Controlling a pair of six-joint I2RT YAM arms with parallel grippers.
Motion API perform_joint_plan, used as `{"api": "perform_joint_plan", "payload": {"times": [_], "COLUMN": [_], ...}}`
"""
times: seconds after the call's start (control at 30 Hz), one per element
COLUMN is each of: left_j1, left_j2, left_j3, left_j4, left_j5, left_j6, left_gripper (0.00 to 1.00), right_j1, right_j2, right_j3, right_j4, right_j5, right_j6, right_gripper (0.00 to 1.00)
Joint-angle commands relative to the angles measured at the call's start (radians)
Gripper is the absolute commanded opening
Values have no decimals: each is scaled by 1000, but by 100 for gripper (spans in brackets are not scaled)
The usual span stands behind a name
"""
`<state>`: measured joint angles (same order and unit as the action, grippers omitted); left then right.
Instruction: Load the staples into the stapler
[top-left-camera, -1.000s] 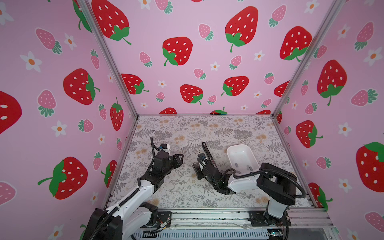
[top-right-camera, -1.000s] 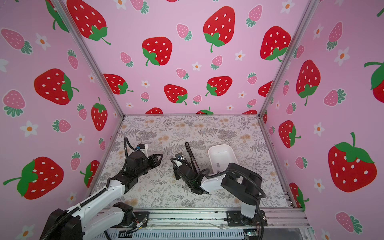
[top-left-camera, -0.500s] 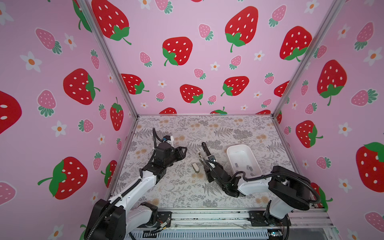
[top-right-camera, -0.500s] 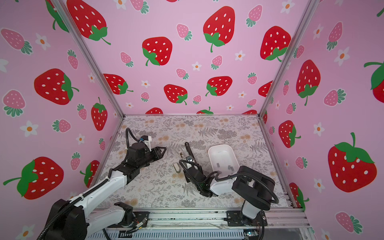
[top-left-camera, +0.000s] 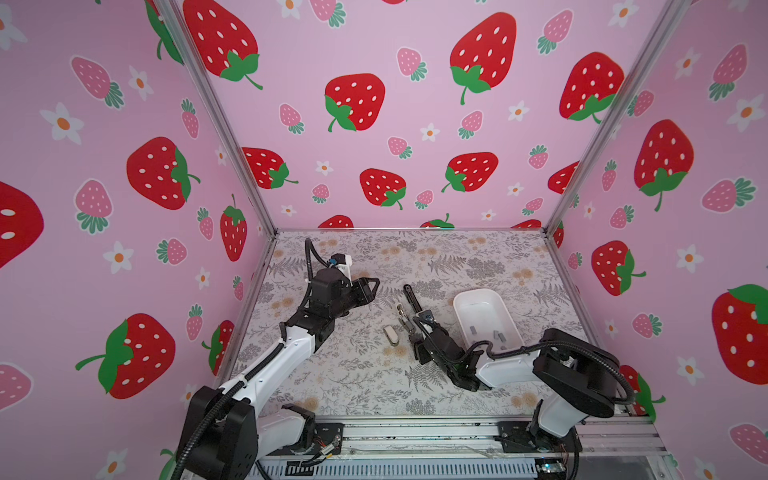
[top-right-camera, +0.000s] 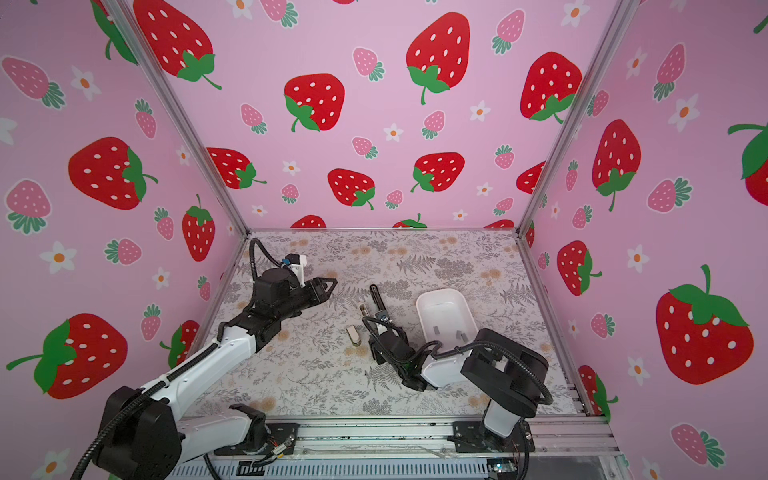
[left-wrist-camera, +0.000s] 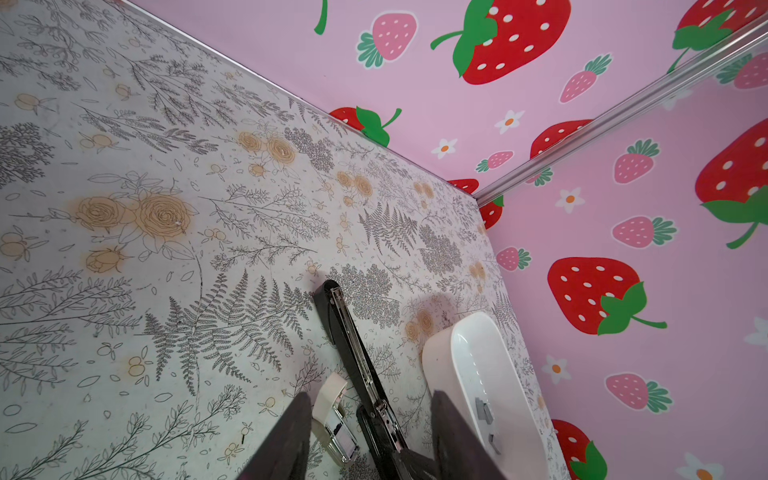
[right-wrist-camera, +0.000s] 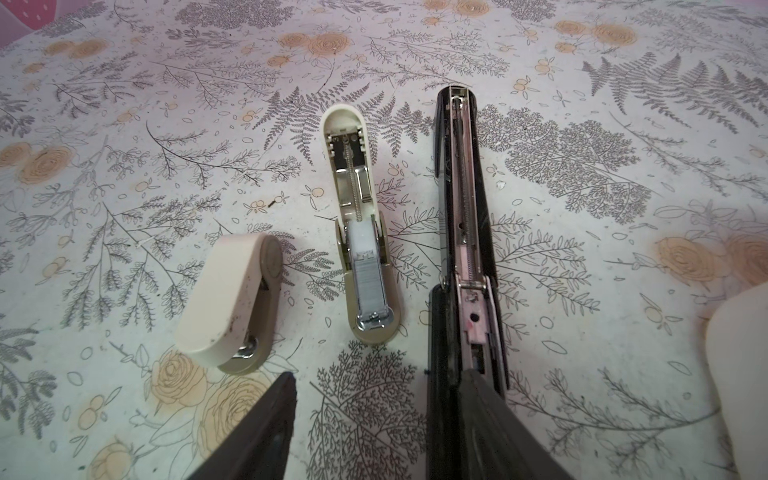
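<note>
We see the right fingers (right-wrist-camera: 257, 436) spread wide and empty, low over the floral surface (right-wrist-camera: 166, 124), with the open beige stapler (right-wrist-camera: 361, 232) lying just ahead of the gap between them, a strip of staples (right-wrist-camera: 371, 284) seated in its channel. The closed beige stapler (right-wrist-camera: 224, 299) sits just ahead of one finger, the open black stapler (right-wrist-camera: 465, 208) runs forward from beneath the other, and beyond it loose staples (left-wrist-camera: 482, 409) lie in the white tray (left-wrist-camera: 440, 353). We find the left fingers (left-wrist-camera: 286, 440) likewise spread and empty, well apart from all three staplers.
</note>
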<state>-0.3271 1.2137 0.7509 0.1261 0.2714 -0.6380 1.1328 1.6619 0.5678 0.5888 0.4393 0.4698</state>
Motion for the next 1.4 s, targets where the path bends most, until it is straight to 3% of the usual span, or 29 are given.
{"api": "perform_joint_plan", "payload": {"times": [0.0,0.27,0.53,0.83,0.97,1.13,1.37], "left_j1": [5,5,6,6,5,6,8], "left_j2": [10,2,-6,-14,-17,-17,-23], "left_j3": [44,45,42,41,41,42,40], "left_j4": [-9,-13,-14,-17,-20,-22,-23], "left_j5": [14,20,20,15,12,6,5], "left_j6": [17,24,25,31,30,34,35], "left_gripper": [49,50,50,50,50,50,50], "right_j1": [-8,-10,-10,-7,12,33,30], "right_j2": [21,65,120,24,-22,23,106], "right_j3": [22,95,169,167,151,188,241], "right_j4": [-22,-69,-116,-171,-156,-164,-203], "right_j5": [-8,-17,10,64,25,-26,11], "right_j6": [3,-22,-28,-36,-45,-30,10], "right_gripper": [69,75,72,75,70,61,47]}}
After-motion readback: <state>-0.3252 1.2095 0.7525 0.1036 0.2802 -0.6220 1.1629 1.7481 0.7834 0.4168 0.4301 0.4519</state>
